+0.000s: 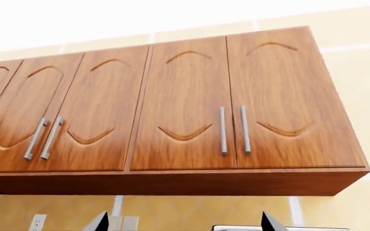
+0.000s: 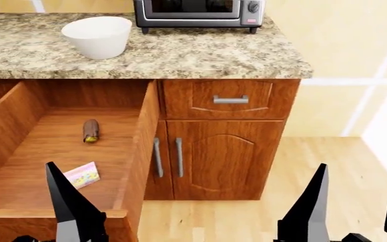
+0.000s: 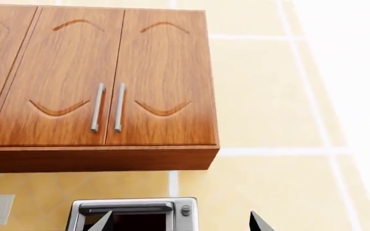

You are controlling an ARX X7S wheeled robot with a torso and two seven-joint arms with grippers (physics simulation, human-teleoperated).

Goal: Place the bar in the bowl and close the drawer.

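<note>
The bar [image 2: 90, 130], a small dark-brown lump with a yellowish end, lies on the floor of the open drawer [image 2: 141, 136] at the left of the head view. The white bowl [image 2: 97, 35] stands on the granite counter [image 2: 200, 55] above the drawer, toward its back left. My left gripper [image 1: 185, 225] is open and empty; one of its fingers [image 2: 69, 206] rises over the drawer's front right corner. My right gripper [image 2: 353, 204] is open and empty too, low and to the right of the cabinet doors, well right of the drawer. Both wrist views point up at the wall cabinets.
A pink and yellow packet [image 2: 81, 175] lies in the drawer near its front. A toaster oven [image 2: 197, 12] stands at the counter's back. Right of the open drawer are a shut drawer [image 2: 231, 100] and lower cabinet doors [image 2: 220, 156]. Upper cabinets [image 1: 185, 106] hang above.
</note>
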